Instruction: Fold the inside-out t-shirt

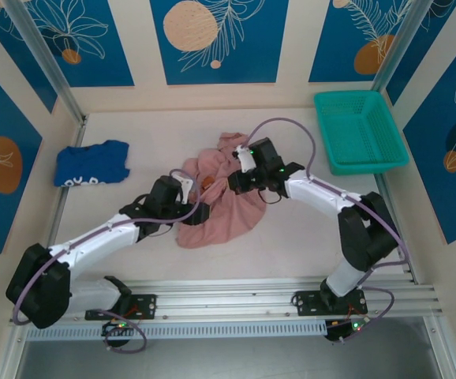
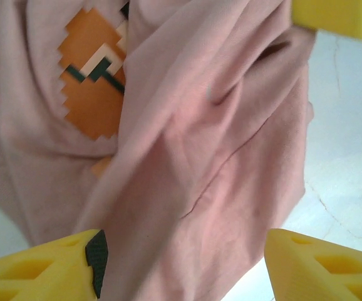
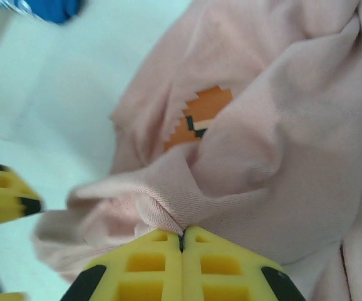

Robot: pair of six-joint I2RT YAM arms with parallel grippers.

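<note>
in the middle of the table, between the two arms, your inside-out t-shirt [image 1: 216, 201] lies in a crumpled dusty-pink heap, not flat and with folds running over each other. its print mark [image 1: 206, 183], an orange pixel-like patch with dark and cream lines, sits near the centre of the heap. the left wrist view shows the mark [image 2: 93, 88] partly covered by a thick fold of the shirt [image 2: 218, 175] that crosses it on a slant. in the right wrist view the mark [image 3: 200, 116] peeks out from between two bulges of cloth [image 3: 281, 125].

your right gripper [image 3: 182, 241] has its yellow tips pressed together, and a ridge of pink fabric is pinched right where they meet. from above, it [image 1: 232, 183] sits on the heap's upper right part, beside the mark.

your left gripper [image 2: 184, 257] is wide, one yellow finger at each side, with the pink cloth spread under the gap and not clamped. from above, it [image 1: 200, 212] is over the heap's left edge, close to the right one.

the white table [image 1: 133, 126] lies bare around the heap. a blue garment [image 1: 91, 164] lies well apart at the left side, and a teal basket [image 1: 358, 130] stands at the far right corner.
</note>
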